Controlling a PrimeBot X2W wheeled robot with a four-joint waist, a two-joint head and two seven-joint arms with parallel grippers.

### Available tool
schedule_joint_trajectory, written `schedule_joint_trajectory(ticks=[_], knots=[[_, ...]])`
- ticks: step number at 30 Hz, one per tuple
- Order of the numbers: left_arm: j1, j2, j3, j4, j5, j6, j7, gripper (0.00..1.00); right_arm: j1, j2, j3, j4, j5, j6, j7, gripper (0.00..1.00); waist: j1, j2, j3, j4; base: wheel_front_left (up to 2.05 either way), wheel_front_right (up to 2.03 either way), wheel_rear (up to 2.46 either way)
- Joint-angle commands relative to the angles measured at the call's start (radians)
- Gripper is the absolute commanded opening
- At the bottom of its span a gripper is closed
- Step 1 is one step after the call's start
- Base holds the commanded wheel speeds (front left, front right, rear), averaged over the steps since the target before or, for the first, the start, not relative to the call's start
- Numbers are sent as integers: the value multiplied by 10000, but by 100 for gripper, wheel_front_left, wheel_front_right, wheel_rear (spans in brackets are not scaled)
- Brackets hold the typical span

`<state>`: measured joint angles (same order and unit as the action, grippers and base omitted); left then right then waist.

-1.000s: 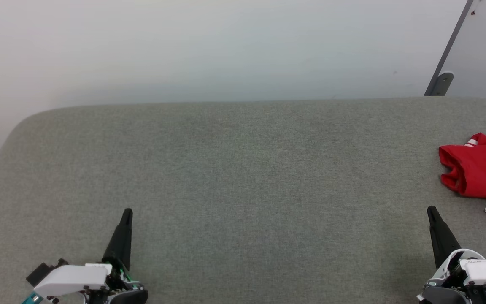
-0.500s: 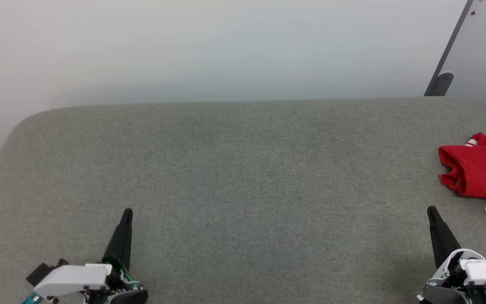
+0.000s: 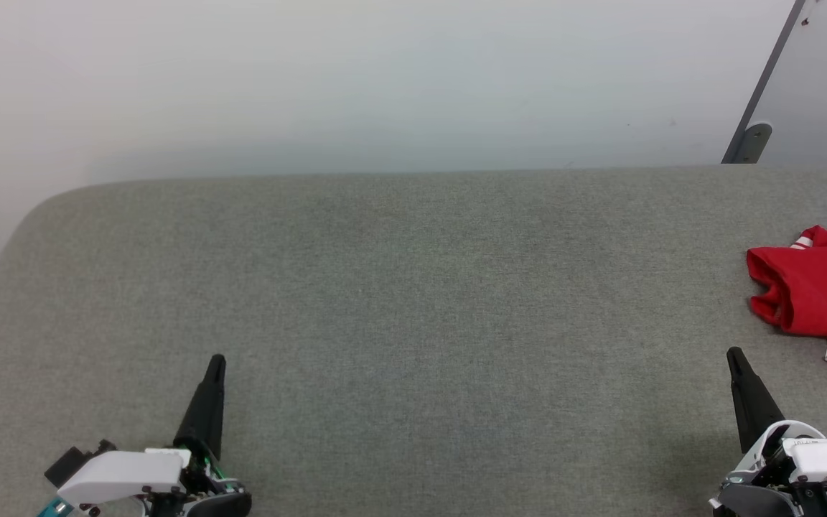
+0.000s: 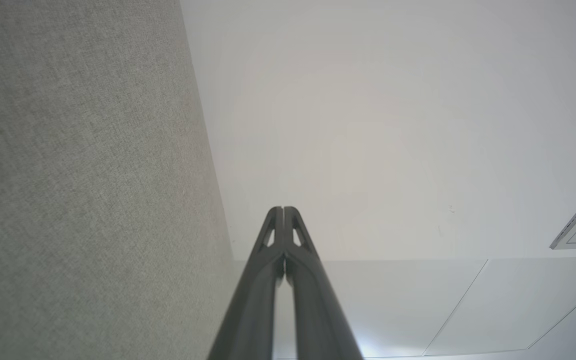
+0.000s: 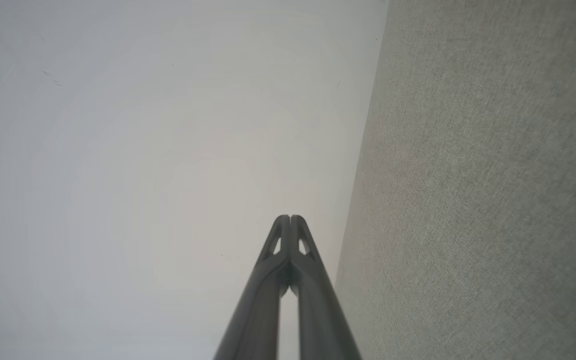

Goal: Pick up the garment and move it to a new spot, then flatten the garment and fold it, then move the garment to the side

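Toward the right side of the grey table (image 3: 413, 287), the garment (image 3: 812, 291) lay in a compact red bundle. Its soft knit was doubled over on itself, with a rolled fold facing the table's middle and slips of red-and-white striped trim at two corners. Part of it ran past the head view's edge, so the neatness of the fold could not be judged. That lie fitted two stages: a shirt folded and set aside with nothing left to do, or a loose heap yet to be carried to the table's middle, flattened and folded. The scene did not settle which.

At the table's near right, close to the cloth but apart from it, the right gripper (image 3: 732, 353) rested with its long, dark, tapered fingers pressed together, holding nothing. At the table's near left, the left gripper (image 3: 217, 357) sat likewise closed and empty. Between them stretched coarse, matte woven covering — flat, with a rounded far-left corner. Behind the table's far edge rose a smooth pale wall (image 3: 385, 86).
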<state>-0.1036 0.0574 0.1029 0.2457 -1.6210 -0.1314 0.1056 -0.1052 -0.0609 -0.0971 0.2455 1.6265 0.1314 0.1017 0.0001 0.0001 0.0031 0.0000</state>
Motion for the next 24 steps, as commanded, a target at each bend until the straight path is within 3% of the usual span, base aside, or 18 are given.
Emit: schedule_joint_trajectory(ticks=[1, 24], knots=[[-107, -23, 30, 20, 11, 15, 51, 0, -46, 1, -52, 8, -40, -14, 32, 0, -1, -1, 0, 0, 0, 0, 0], [-111, -43, 58, 20, 40, 15, 56, 0, -42, 34, -84, 11, -75, -14, 56, 0, -1, -1, 0, 0, 0, 0, 0]])
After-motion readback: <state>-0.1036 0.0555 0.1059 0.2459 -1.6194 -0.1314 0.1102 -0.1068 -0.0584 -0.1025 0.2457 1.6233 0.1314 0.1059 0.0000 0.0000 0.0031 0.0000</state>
